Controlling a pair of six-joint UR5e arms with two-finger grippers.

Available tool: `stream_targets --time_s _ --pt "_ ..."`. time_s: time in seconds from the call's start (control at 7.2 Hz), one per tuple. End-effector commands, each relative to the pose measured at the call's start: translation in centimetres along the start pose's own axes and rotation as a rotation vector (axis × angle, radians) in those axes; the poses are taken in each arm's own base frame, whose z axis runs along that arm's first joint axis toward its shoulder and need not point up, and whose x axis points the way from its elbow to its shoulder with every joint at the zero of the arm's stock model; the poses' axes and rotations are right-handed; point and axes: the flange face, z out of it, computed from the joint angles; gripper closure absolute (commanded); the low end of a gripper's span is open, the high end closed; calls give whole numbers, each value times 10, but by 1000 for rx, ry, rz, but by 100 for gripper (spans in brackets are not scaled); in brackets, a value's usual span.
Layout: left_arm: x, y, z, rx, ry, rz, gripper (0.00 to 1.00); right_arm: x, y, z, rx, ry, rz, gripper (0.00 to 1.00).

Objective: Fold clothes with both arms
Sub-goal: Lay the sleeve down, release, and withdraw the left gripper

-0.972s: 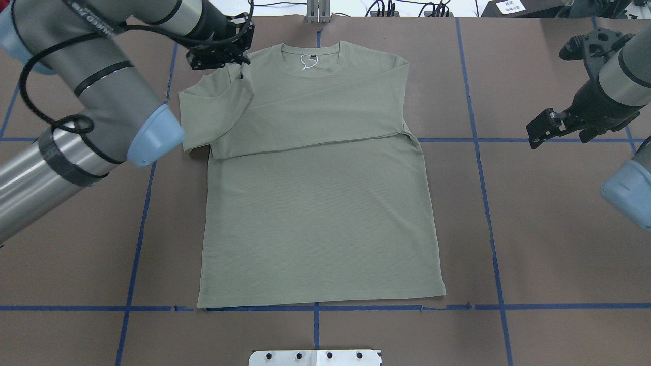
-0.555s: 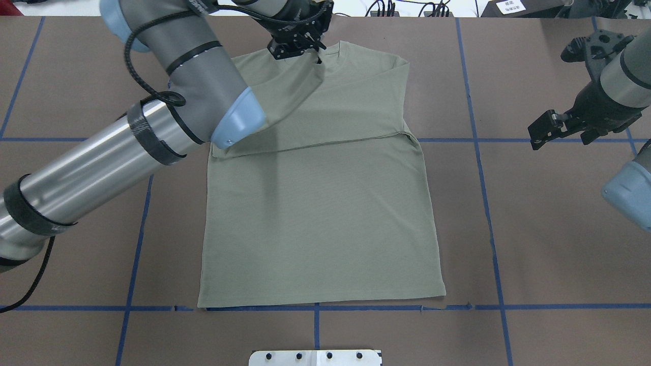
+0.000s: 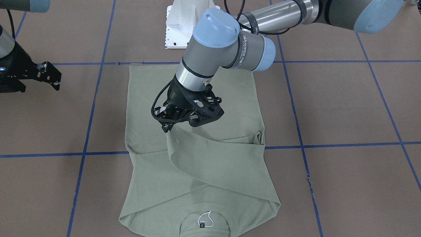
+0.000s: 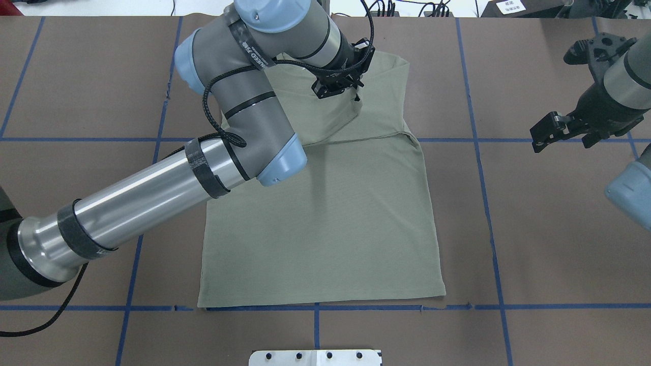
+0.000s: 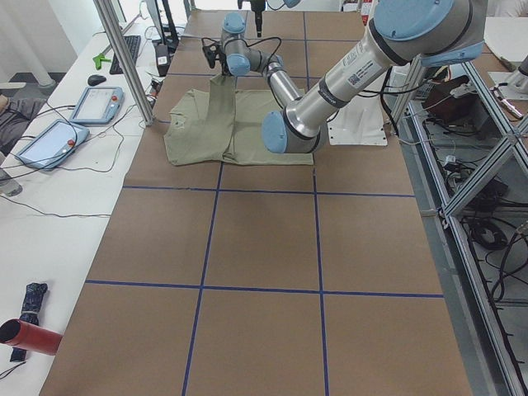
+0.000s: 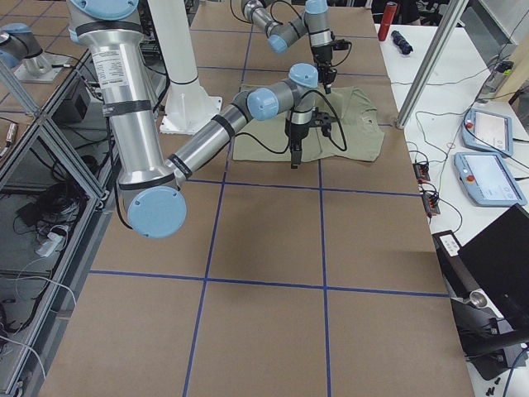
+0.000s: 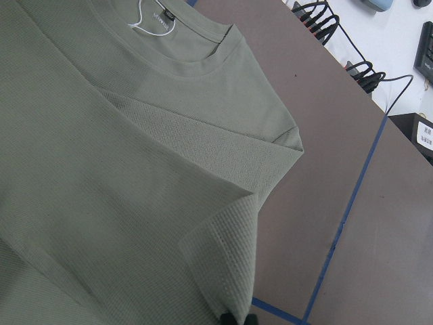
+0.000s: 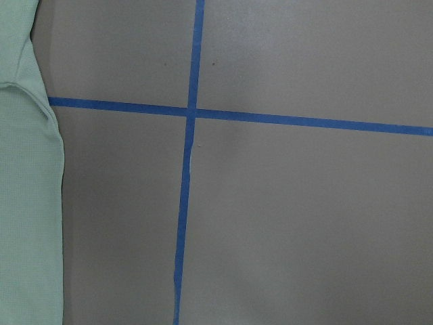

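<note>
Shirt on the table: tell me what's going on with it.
The left arm's tool is shut on the end of one sleeve of the green shirt, holding it up over the chest so the sleeve drapes diagonally across the body. The other sleeve lies folded in. The shirt's lower half lies flat, not yet folded. The right tool hangs open over the table beside the shirt, touching nothing.

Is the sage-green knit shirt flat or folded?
Partly folded: one sleeve lies across the chest of the shirt; the left gripper holds the other over it.
</note>
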Motion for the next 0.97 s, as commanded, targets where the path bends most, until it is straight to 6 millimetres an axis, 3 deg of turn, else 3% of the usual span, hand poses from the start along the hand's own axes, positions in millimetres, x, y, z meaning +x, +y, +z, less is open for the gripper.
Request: stream_targets --time_s 0.0,0.28,0.42,0.56,0.83 --pt "-18 18 52 9 20 25 100 1 0 0 -2 -4 3 0" --pt "-3 69 94 11 21 47 100 -1 -1 -1 -1 -5 2 0" --pt "-3 83 107 10 46 57 43 -2 -1 -1 -1 -7 1 0" --pt "-8 89 119 87 102 69 0 -3 -3 -4 4 -10 3 0" --pt "-8 87 116 106 140 84 0 -7 -3 -5 4 -25 0 0"
